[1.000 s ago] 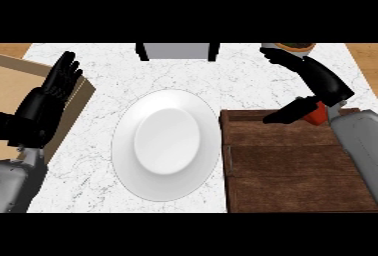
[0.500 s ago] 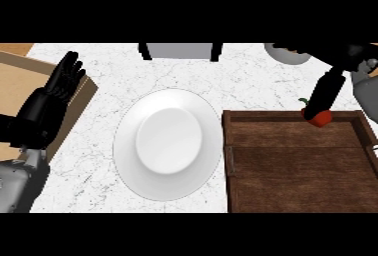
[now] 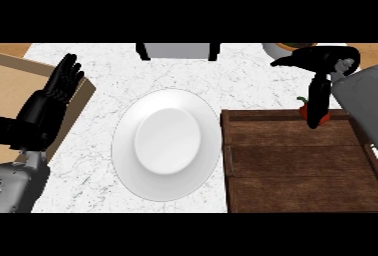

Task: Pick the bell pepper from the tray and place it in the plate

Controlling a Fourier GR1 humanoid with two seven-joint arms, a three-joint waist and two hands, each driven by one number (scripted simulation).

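Observation:
The red bell pepper (image 3: 304, 111) sits at the far edge of the dark wooden tray (image 3: 295, 170) on the right, only a sliver of it showing. My right hand (image 3: 325, 59) hangs above it at the upper right. Its thumb points straight down over the pepper, while the fingers stick out to the left, away from the pepper. The white oval plate (image 3: 166, 142) lies on the marble counter just left of the tray, with nothing on it. My left hand (image 3: 44, 107) rests open at the left edge, fingers up.
A tan open box (image 3: 15, 82) lies under and behind my left hand at the counter's left edge. A grey object (image 3: 177, 51) stands at the back centre. The rim of a bowl (image 3: 284, 48) shows at the back right, behind my right hand.
My right hand has lifted and turned so that its thumb now points straight down over the pepper. The pepper has stayed at the tray's far edge. The left hand has not moved.

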